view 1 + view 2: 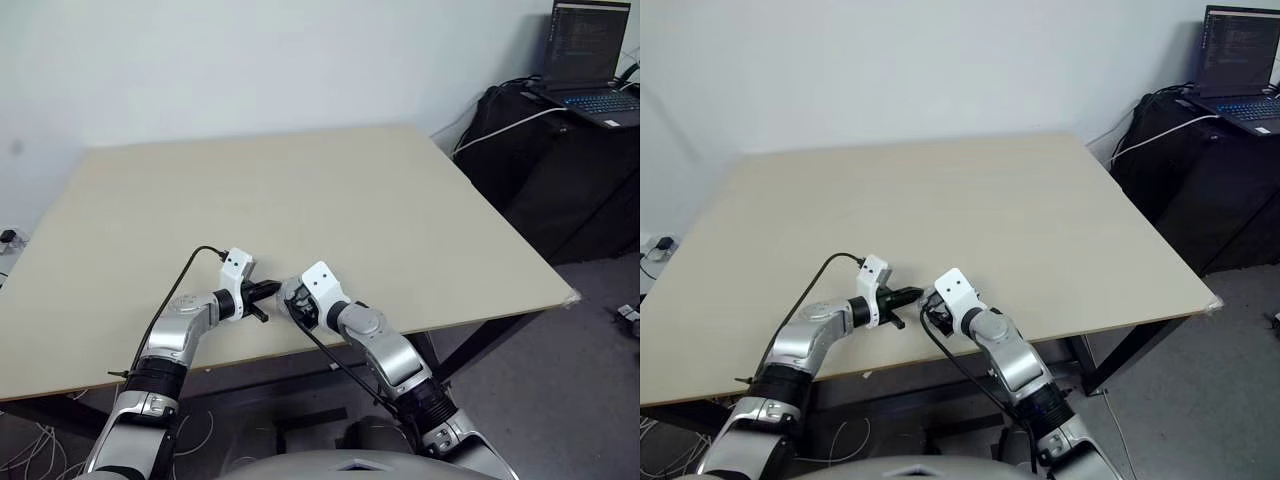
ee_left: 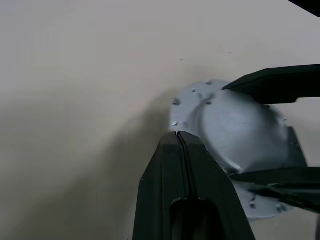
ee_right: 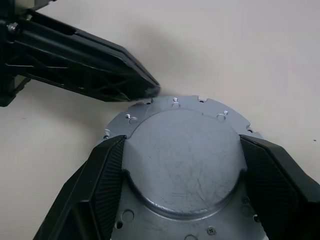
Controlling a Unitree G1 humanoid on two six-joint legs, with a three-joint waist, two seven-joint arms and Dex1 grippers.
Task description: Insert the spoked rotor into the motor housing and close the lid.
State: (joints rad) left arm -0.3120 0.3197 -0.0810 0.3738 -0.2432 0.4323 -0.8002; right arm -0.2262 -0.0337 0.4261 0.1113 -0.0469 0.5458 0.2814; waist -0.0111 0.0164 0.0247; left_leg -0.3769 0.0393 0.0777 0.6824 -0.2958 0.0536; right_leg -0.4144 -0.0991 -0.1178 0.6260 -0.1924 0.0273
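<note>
Grey metal lid (image 3: 182, 165), domed, sits clamped between the right gripper (image 3: 182, 170) jaws over the desk (image 1: 300, 190). Left gripper (image 2: 181, 142) jaws pressed together, tips at the lid's flange. Closing seems underway; rotor and housing unseen, presumably beneath.

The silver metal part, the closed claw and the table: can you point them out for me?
Silver part (image 3: 182, 160): right wrist view, on its raised round middle, between the right gripper's fingers.
Left gripper (image 2: 181, 142): left wrist view, on its shut fingertips, at the part's flange.
Table (image 1: 300, 190): left eye view, on its bare top.
</note>
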